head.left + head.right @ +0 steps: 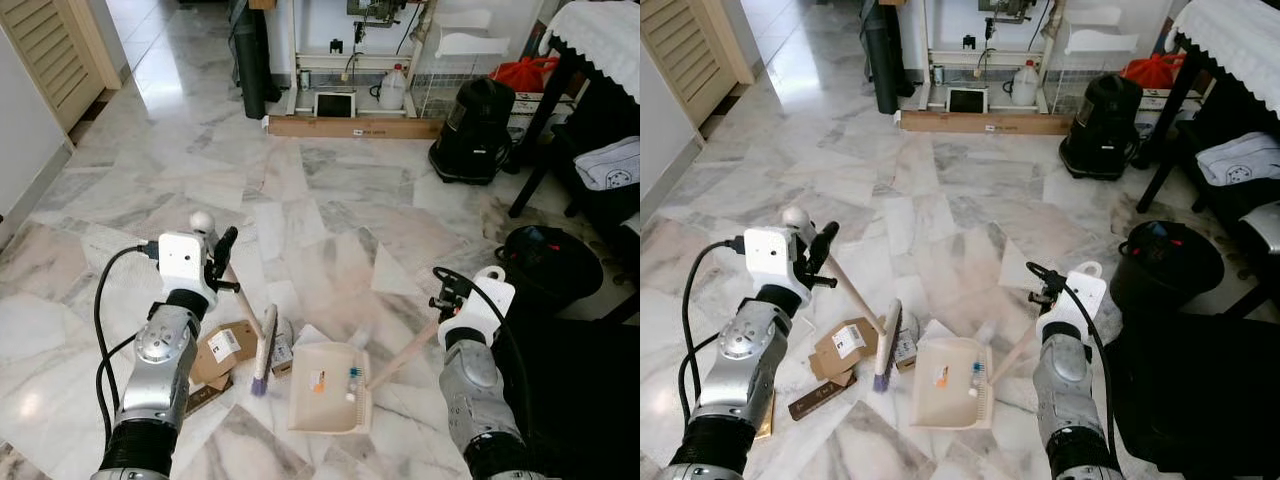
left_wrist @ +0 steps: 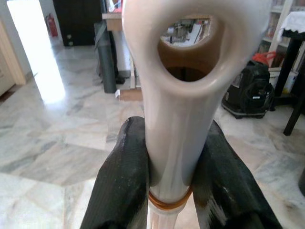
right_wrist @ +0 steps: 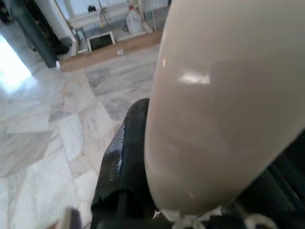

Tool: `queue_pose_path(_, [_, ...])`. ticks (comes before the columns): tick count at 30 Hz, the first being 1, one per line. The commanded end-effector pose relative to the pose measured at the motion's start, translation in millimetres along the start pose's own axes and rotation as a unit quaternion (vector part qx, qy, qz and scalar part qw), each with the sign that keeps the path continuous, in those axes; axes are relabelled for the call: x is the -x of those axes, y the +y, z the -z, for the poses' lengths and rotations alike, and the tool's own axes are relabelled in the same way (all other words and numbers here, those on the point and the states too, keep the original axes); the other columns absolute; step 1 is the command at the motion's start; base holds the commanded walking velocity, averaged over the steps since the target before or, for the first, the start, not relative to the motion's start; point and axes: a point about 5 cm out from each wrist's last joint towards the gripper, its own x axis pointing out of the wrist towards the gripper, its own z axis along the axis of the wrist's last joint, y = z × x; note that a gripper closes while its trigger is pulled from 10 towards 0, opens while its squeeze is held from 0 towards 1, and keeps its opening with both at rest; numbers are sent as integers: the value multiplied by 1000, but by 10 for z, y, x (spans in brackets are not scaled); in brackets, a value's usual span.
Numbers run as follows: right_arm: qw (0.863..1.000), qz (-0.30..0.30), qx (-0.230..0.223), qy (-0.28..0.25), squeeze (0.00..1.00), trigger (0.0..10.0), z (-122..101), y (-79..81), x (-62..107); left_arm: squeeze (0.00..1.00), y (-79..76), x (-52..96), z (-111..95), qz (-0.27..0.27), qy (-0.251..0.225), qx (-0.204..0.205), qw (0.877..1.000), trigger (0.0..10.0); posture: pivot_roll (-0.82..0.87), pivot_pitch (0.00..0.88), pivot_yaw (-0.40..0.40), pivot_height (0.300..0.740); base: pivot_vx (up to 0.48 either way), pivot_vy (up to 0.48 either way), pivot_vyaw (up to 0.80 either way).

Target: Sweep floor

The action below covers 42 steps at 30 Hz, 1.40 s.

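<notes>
- The left gripper has its jaws clamped on the brush handle near the top, so the bristles slant down to the floor.
- Cardboard scraps lie just left of the bristles, likely what is to be swept.
- The dustpan rests flat, mouth toward the brush, ready to catch them.
- The right gripper has its jaws clamped on the dustpan's handle, steadying it.

The floor is pale veined marble, with bright daylight glaring at the far left. A louvred wooden door stands at the left. A long cardboard box lies along the far wall beside a white jug. A black vacuum cleaner sits near a dark table leg on the right.
</notes>
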Motion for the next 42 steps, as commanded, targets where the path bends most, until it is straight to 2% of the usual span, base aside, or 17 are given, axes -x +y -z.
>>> queue_pose_path(1, [998, -5, -26, -59, 0, 10000, -274, 58, -66, 0, 28, -52, -81, -8, -24, -9, 1000, 10000, -51, 0, -4, 740, 0, 0, 0])
queue_pose_path(7, [997, 3, -33, -72, 0, 10000, -339, 67, -97, 0, 178, -67, -25, -32, -16, -13, 999, 10000, -48, 0, 13, 740, 0, 0, 0])
queue_pose_path(12, [996, 4, -22, -84, 0, 10000, -367, 73, -99, 0, 225, -88, -5, -39, -14, -14, 999, 10000, -52, 0, 24, 740, 0, 0, 0])
queue_pose_path(19, [996, -1, 8, -92, 0, 10000, -361, 47, -72, 0, 188, -97, 25, -45, -17, -10, 999, 10000, -45, 0, 15, 740, 0, 0, 0])
queue_pose_path(23, [994, 1, 22, -104, 0, 10000, -415, -28, -69, 0, 148, -70, 84, -48, -14, -7, 999, 10000, -38, 0, 4, 740, 0, 0, 0])
queue_pose_path(28, [994, 10, 41, -106, 0, 10000, -377, -154, 5, 0, 51, 11, 160, -37, -9, -9, 999, 10000, -38, 0, -19, 740, 0, 0, 0])
queue_pose_path(42, [993, 14, 46, -109, 0, 10000, -348, -203, 49, 0, 50, -7, 173, -33, -11, -14, 999, 10000, -50, 0, -11, 740, 0, 0, 0])
